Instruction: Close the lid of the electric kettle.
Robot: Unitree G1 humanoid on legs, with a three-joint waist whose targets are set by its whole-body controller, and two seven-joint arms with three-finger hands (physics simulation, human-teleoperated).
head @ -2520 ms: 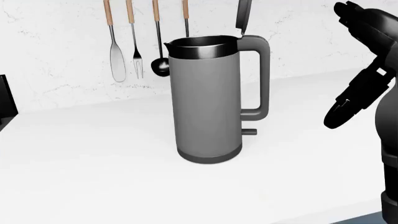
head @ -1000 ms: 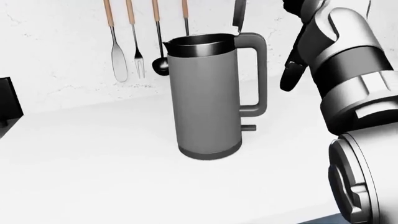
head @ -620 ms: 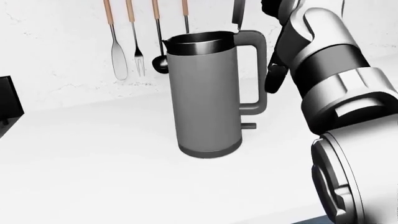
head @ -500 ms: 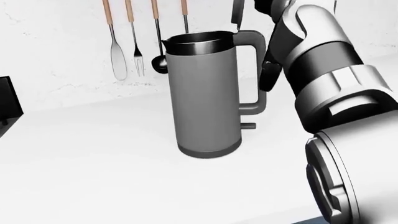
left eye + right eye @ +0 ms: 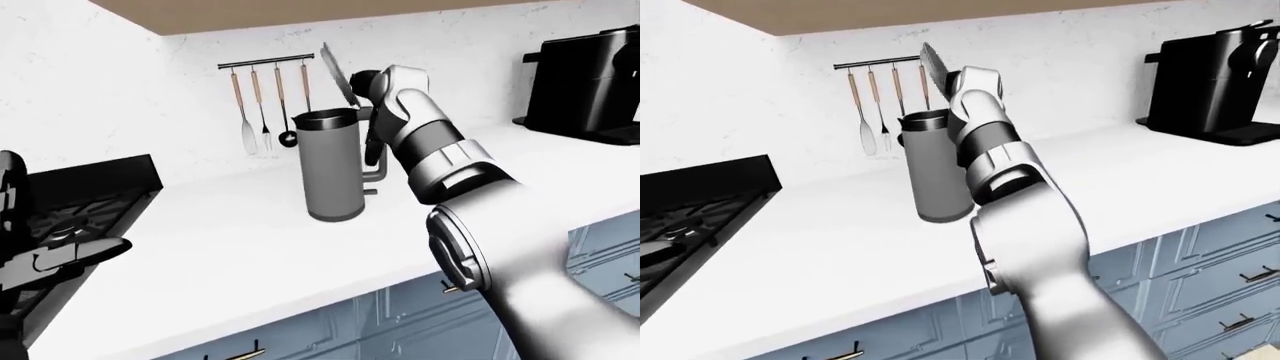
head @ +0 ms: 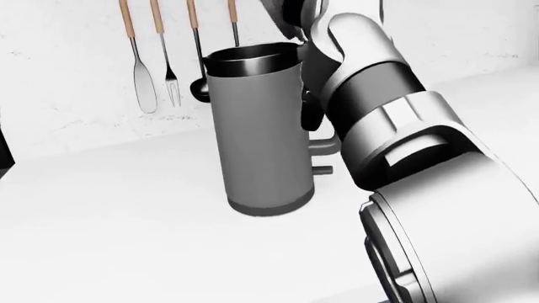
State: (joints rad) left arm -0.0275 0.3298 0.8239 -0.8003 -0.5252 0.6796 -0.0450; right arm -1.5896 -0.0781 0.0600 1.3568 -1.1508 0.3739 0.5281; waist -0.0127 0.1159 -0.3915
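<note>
The grey electric kettle (image 5: 330, 169) stands on the white counter (image 5: 250, 247), with a black rim and a dark handle on its right. Its lid (image 5: 336, 71) stands up, nearly on edge, above the handle. My right arm reaches up from the lower right of the left-eye view. My right hand (image 5: 362, 81) is just right of the raised lid, and dark fingers (image 5: 372, 146) hang down beside the handle without closing on anything. In the head view the arm hides the kettle's handle (image 6: 320, 148). My left hand (image 5: 95, 249) is open and empty at the far left, over the stove.
A rail of utensils (image 5: 262, 101) hangs on the wall behind the kettle. A black stove (image 5: 80, 202) is at the left. A black coffee machine (image 5: 585, 82) stands at the far right. Blue cabinet fronts (image 5: 1200, 262) run below the counter edge.
My right arm has swung left, from beside the kettle to the raised lid, and now covers the handle. The view has shifted a little, so the kettle sits further left. The lid still stands up.
</note>
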